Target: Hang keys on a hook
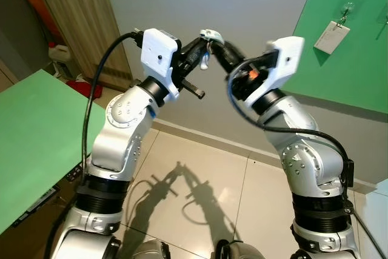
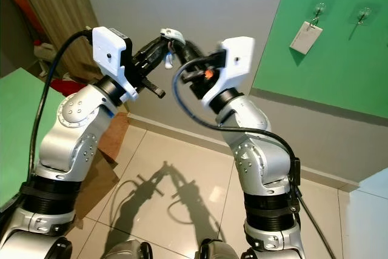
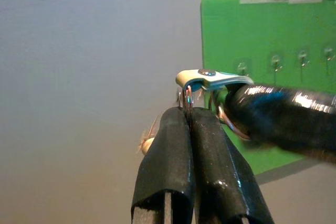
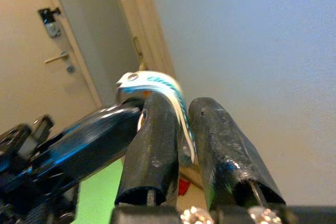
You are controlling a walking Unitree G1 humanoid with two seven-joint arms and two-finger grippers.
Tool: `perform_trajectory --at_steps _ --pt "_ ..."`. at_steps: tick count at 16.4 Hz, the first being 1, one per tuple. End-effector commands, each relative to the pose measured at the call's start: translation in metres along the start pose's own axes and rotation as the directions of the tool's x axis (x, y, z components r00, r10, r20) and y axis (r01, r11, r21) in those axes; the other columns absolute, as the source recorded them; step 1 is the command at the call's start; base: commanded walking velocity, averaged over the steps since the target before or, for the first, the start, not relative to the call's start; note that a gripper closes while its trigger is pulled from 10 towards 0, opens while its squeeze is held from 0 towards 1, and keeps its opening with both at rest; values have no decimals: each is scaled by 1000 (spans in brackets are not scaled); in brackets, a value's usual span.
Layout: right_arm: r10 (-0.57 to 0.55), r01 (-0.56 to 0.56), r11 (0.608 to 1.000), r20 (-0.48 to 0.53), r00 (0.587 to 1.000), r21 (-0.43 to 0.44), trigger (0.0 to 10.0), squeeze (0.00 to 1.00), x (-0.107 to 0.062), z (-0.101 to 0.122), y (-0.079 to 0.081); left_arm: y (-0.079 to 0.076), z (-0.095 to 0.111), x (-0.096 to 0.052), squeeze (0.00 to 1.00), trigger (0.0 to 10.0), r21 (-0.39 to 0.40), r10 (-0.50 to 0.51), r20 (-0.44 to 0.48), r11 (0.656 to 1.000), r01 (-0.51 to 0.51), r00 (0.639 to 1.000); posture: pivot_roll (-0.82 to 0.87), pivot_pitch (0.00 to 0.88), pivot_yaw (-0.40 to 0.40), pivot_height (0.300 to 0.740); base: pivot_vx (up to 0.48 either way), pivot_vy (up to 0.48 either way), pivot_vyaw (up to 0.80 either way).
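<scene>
A set of keys with a white and teal tag (image 1: pixel 210 34) is held up in front of me, between both arms. My left gripper (image 1: pixel 203 45) is shut on the metal key ring (image 3: pixel 187 98). My right gripper (image 1: pixel 218 50) meets it from the other side, and the tag (image 4: pixel 157 85) sits between its two close-set fingers (image 4: pixel 152 145). On the green wall board (image 2: pixel 339 71) at the upper right are several small clear hooks (image 2: pixel 319 9) (image 2: pixel 364 13). A white card (image 2: pixel 304 36) hangs from one of the hooks.
A green-topped table (image 1: pixel 30 131) stands to my left. Behind it are a wooden door frame (image 1: pixel 79 10) and red items on the floor (image 1: pixel 82 86). Below my arms is a tiled floor (image 1: pixel 200 168), and a grey wall lies ahead.
</scene>
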State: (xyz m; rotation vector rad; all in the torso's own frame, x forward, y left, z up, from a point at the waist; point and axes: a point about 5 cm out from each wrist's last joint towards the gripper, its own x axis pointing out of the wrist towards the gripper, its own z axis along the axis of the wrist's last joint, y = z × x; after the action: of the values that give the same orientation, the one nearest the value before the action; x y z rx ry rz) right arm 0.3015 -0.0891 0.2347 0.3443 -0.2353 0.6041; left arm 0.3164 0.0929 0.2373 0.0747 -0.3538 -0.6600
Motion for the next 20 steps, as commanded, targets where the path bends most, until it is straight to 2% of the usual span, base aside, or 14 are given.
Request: perform_trajectory --at_steps 1,4,5,7,8,9,11,12,13,14,15,17,18,20 --pt "-32 31 999 23 999 24 10000 1000 -3 2 -5 4 3 1 0 0 28 1 -1 1000 -1 1000 19 97 13 740 0 0 0" --pt "-91 88 994 44 995 63 10000 1000 -3 5 -11 3 -5 -2 0 0 41 -48 -70 998 51 996 17 105 22 740 0 0 0" --pt "-122 120 991 37 992 61 10000 965 -4 4 -16 2 -19 -6 0 0 34 -91 -171 995 98 981 18 105 24 740 0 0 0" --pt "-172 172 984 -1 985 35 10000 486 -6 -1 -23 1 -53 -23 0 0 15 -182 -422 978 208 888 20 107 32 740 0 0 0" --pt "-226 225 974 -57 972 -27 10000 0 -9 -9 -30 0 -72 -39 0 1216 -5 -249 -558 955 297 792 19 110 36 740 0 0 0" --pt "-274 265 960 -114 955 -87 10000 0 -12 -18 -37 0 -81 -53 0 4078 -43 -297 -631 936 350 716 23 112 41 740 0 0 0" --pt "-330 312 942 -167 929 -127 10000 0 -19 -28 -45 4 -82 -62 0 4980 -50 -326 -680 914 402 657 23 115 46 740 0 0 0" --pt "-375 342 923 -210 903 -175 10000 0 -27 -38 -51 14 -77 -77 0 10000 -10 -353 -779 834 552 518 27 119 56 740 0 0 0" --pt "-375 342 923 -213 902 -177 10000 0 -27 -39 -51 15 -76 -79 0 10000 -7 -356 -795 815 580 491 28 120 58 740 0 0 0" --pt "-377 339 921 -228 898 -192 10000 0 -29 -42 -50 0 -55 -69 0 10000 -150 -515 -648 809 568 562 26 124 62 740 0 0 0" --pt "-381 336 919 -239 893 -208 10000 0 -31 -45 -51 -3 -44 -64 0 10000 -192 -554 -584 805 562 594 25 125 62 740 0 0 0" --pt "-392 343 914 -248 886 -218 10000 0 -34 -48 -52 12 -67 -85 0 10000 -95 -427 -792 792 603 436 30 120 63 740 0 0 0" --pt "-403 350 909 -257 878 -228 10000 0 -35 -52 -53 31 -96 -135 0 10000 -162 -283 -956 731 662 78 36 116 73 740 0 0 0" --pt "-405 350 908 -267 874 -231 10000 0 -36 -56 -52 38 -104 -154 0 10000 -186 -216 -975 702 688 -43 36 113 77 740 0 0 0"
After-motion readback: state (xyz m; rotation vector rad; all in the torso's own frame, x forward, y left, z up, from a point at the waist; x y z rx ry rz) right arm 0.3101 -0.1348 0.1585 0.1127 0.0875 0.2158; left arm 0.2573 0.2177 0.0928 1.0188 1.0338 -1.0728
